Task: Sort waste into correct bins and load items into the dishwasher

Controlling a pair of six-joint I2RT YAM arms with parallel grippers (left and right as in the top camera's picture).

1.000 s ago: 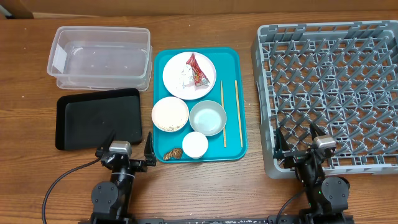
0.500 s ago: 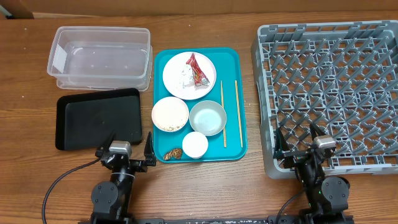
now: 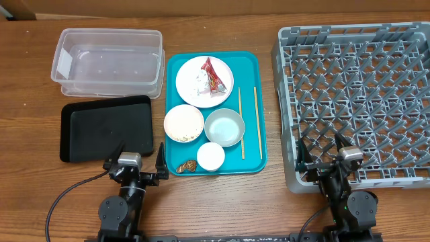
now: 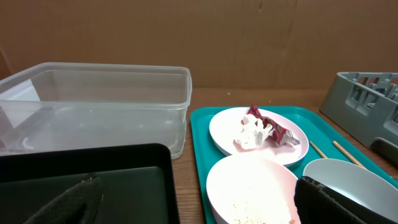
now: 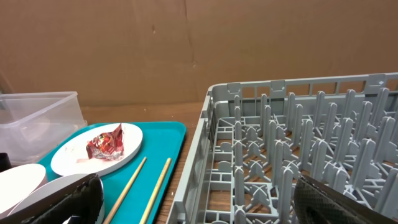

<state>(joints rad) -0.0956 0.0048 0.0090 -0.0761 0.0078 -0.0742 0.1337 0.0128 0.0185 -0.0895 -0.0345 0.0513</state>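
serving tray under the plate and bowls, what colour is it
Teal. The serving tray is a plain, solid teal with no pattern, and it shows best in the overhead view.

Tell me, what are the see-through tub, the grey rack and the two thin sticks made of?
Tub: likely thin plastic, glossy; the table shows through it.
Rack: probably moulded plastic, matt grey; its pegs and lattice look cast in one piece.
Sticks: apparently wood or bamboo, pale tan, with no shine that I can make out.
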